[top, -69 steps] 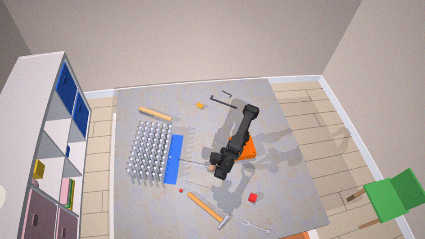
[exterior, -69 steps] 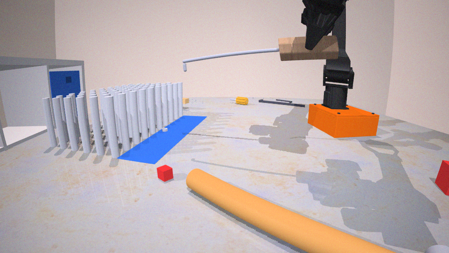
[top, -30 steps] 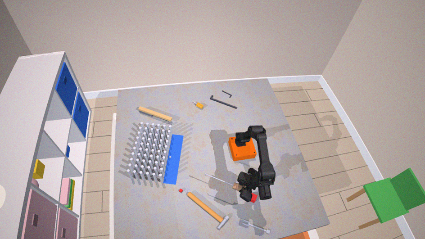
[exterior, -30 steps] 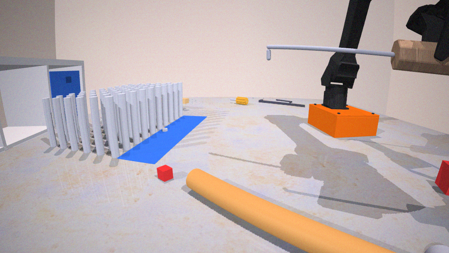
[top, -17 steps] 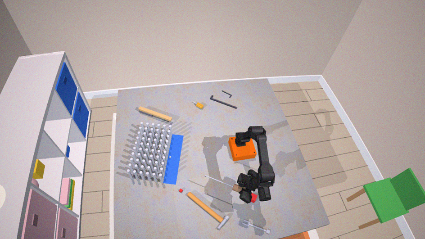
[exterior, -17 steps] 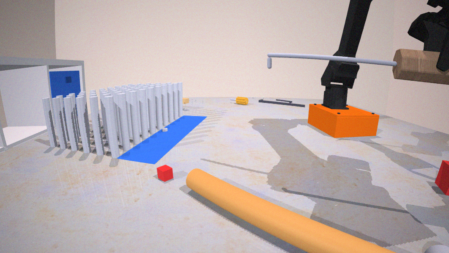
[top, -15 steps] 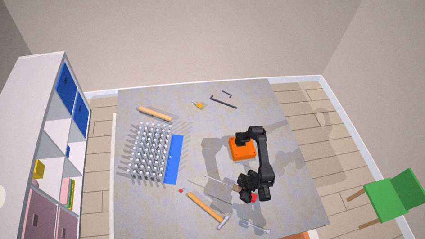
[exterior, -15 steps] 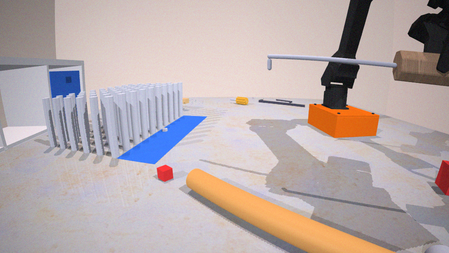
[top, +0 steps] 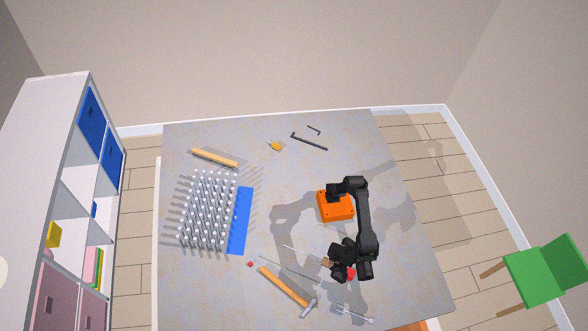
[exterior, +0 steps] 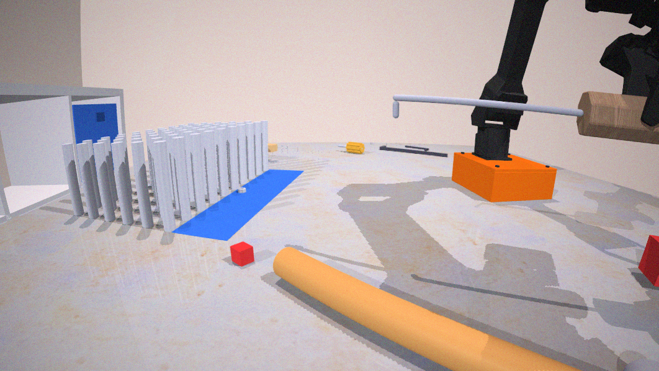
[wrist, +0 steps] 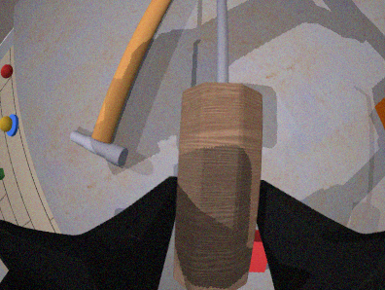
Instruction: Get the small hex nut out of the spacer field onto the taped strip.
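One claw hammer (top: 284, 286) (exterior: 391, 313) (wrist: 127, 78), two red cubes (top: 249, 263) (exterior: 242, 254), two black hex keys (top: 309, 141) (exterior: 412, 151), one yellow screwdriver (top: 276, 145) (exterior: 355, 147), one hex nut (top: 235, 217) (exterior: 241, 190).

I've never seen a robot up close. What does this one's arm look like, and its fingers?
The arm is matte black, built of chunky, angular segments with bulky rounded joints, and I can make out no cables or lettering on it. Its two fingers are also plain black, broad at the back and narrowing toward the tips.
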You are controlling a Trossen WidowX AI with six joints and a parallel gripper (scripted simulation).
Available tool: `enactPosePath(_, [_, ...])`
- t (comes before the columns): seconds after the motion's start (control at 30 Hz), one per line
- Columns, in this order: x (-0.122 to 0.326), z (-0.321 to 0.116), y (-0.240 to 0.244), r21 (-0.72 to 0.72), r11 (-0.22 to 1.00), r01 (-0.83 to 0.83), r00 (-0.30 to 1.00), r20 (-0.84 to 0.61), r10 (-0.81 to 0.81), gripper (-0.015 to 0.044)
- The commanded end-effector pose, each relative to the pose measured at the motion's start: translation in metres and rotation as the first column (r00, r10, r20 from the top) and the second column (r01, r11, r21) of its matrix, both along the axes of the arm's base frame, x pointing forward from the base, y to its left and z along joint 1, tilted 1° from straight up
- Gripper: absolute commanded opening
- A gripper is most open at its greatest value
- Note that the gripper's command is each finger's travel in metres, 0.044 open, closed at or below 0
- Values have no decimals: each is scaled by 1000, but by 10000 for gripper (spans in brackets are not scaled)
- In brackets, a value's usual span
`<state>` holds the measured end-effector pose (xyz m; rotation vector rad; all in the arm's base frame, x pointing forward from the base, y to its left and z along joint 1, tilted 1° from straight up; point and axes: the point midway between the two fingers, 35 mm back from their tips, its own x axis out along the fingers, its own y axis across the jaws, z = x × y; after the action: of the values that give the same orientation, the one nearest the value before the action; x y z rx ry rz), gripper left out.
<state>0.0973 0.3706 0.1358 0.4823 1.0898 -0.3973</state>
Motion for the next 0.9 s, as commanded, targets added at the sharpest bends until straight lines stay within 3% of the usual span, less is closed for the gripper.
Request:
enactPosePath(0.0, [1,-4,0,-3,1000,3,1000,7,-3,0])
enactPosePath(0.87, [2,-28,3,-3,1000,3,1000,7,-3,0])
